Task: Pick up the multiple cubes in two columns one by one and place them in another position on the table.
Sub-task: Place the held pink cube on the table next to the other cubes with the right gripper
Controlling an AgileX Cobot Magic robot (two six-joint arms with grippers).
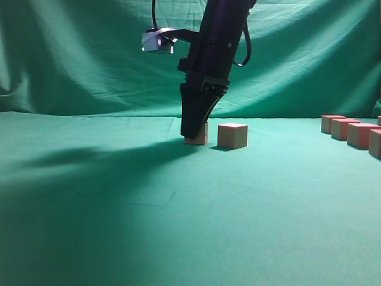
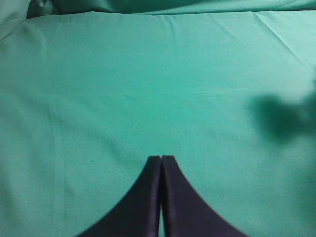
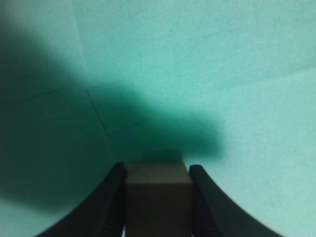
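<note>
Bare teal tabletop point(image 1: 178, 238) is filling the foreground of the exterior view, creased faintly and carrying a long shadow. Past it, near the middle, the right tool point(image 1: 195, 138) is standing almost upright with its fingers clasping a cube point(image 1: 198, 136) whose underside is sitting on, or just above, the cloth; contact cannot be judged. In the right wrist view the held cube point(image 3: 158, 200) is lying squarely between the two dark fingers point(image 3: 109, 207), both pads pressing its side faces, so the grip is looking centred and firm.

The relation that matters is lying at three o'clock of this tool: a second cube point(image 1: 232, 135) is resting just beside the held one, a narrow gap apart. Being equal on every edge, the block is giving no long axis to line up. Any release is probably calling for a straight lift, since a sideways drift toward three o'clock could nudge that neighbour.

Farther toward three o'clock, at the frame's edge, a row of cubes point(image 1: 348, 130) is waiting, well apart from the placed pair and plainly nearer the right arm.

The left tool point(image 2: 161, 159) is hanging clenched and empty over bare cloth, its tips meeting.
</note>
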